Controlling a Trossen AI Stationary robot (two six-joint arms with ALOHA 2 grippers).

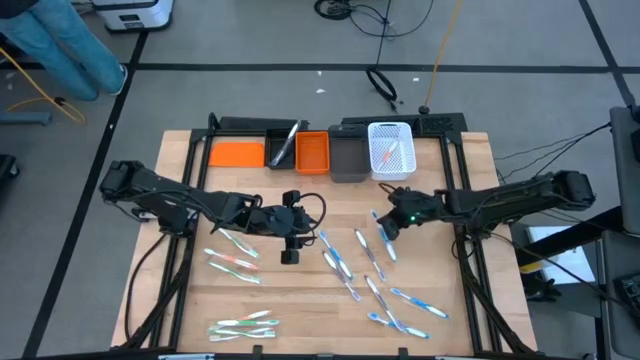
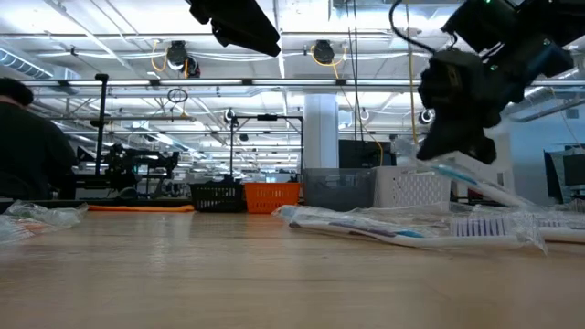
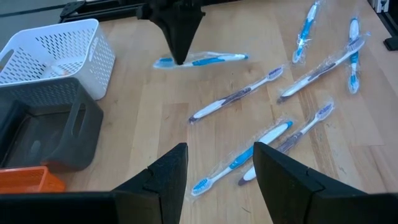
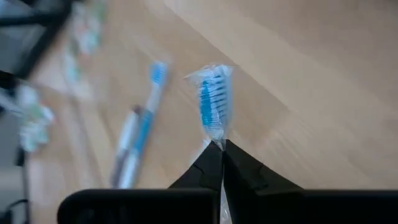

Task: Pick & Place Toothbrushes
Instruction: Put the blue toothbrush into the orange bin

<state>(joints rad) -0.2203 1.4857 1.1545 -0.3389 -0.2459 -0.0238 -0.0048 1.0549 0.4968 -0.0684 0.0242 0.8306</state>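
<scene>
Several wrapped toothbrushes lie flat on the wooden table: blue ones (image 1: 372, 275) right of the middle and pink and green ones (image 1: 232, 262) on the left. My right gripper (image 1: 386, 228) hangs over the middle right of the table, shut on a blue toothbrush (image 3: 205, 60). It also shows as the right gripper (image 3: 179, 57) in the left wrist view. My left gripper (image 1: 290, 254) hovers open over bare wood at the table's middle. In its own view the left gripper (image 3: 214, 155) has a blue toothbrush (image 3: 239, 158) lying just ahead of it, untouched. My right gripper (image 4: 222, 147) pinches the blue toothbrush at its neck (image 4: 216, 138), just behind the bristle head (image 4: 214, 102), which sticks out past the fingertips. The fingers point down from above and lie across the brush. The handle (image 2: 489, 187) slants downward; whether its far end rests on the table I cannot tell.
A row of bins stands along the far edge: a flat orange tray (image 1: 237, 153), a black bin (image 1: 283, 148), an orange bin (image 1: 312, 153), a grey bin (image 1: 348, 160) and a white basket (image 1: 391, 150) with one toothbrush in it. More green and pink toothbrushes (image 1: 243, 326) lie near the front edge.
</scene>
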